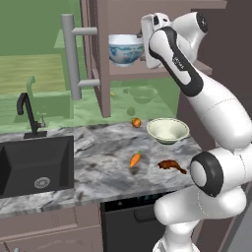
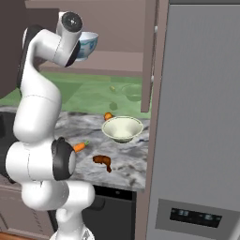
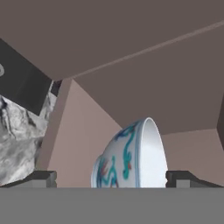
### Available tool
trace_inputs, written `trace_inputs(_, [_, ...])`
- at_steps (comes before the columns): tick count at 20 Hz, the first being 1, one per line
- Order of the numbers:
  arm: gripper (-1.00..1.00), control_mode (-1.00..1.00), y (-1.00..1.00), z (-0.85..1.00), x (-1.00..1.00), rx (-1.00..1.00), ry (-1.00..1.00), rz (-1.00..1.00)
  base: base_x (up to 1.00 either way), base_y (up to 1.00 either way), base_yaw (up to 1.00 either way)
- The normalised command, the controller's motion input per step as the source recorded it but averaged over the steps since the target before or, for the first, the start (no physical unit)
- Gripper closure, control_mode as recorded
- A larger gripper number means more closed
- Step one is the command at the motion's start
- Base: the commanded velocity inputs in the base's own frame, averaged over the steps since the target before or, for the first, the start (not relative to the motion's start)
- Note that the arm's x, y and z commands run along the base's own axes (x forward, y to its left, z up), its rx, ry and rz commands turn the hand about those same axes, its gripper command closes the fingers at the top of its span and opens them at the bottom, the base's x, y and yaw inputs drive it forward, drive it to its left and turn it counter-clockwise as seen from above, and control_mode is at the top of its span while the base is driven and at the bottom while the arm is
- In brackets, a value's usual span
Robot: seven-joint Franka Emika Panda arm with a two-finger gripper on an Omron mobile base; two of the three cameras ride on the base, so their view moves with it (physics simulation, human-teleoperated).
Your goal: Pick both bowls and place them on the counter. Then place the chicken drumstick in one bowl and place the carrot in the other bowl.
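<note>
The deep white bowl with blue pattern (image 1: 124, 49) (image 2: 89, 43) stands on the open cabinet's shelf. My gripper (image 1: 143, 39) is up at its right side and open. In the hand view the bowl (image 3: 131, 157) lies between the two spread fingertips of the gripper (image 3: 111, 178), which do not grip it. The shallower cream and green bowl (image 1: 167, 130) (image 2: 123, 127) sits upright on the marbled counter (image 1: 98, 177) (image 2: 129, 161). In front of it lie the orange carrot (image 1: 135, 159) (image 2: 79, 146) and the dark brown chicken drumstick (image 1: 171, 166) (image 2: 103, 161), apart from each other.
A small round orange fruit (image 1: 136, 122) (image 2: 108, 116) lies behind the cream bowl. The black sink (image 1: 34, 165) and faucet (image 1: 27, 113) are at the left. The open cabinet door with its grey handle (image 1: 74, 56) juts out left of the shelf. A grey fridge (image 2: 201, 117) walls the right.
</note>
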Motion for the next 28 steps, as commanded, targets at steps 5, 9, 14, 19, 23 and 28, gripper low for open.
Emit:
trace_inputs(5, [-1.0, -1.0, 0.0, -0.09, 0.2, 0.0, 0.0, 0.0, 0.0, 0.0, 0.0])
trace_inputs(9, [-1.0, -1.0, 0.0, -0.1, 0.25, 0.0, 0.0, 0.0, 0.0, 0.0, 0.0])
trace_inputs(14, [-1.0, -1.0, 0.0, -0.12, 0.3, 0.0, 0.0, 0.0, 0.0, 0.0, 0.0])
trace_inputs(19, [-1.0, -1.0, 0.0, -0.06, 0.29, 0.0, 0.01, 0.0, 0.0, 0.0, 0.0])
trace_inputs(23, [-1.0, -1.0, 0.0, 0.0, 0.29, 0.0, 0.02, 0.0, 0.0, 0.0, 0.0])
trace_inputs(28, [-1.0, -1.0, 0.0, 0.0, 0.27, 0.0, 0.04, 0.0, 0.0, 0.0, 0.0])
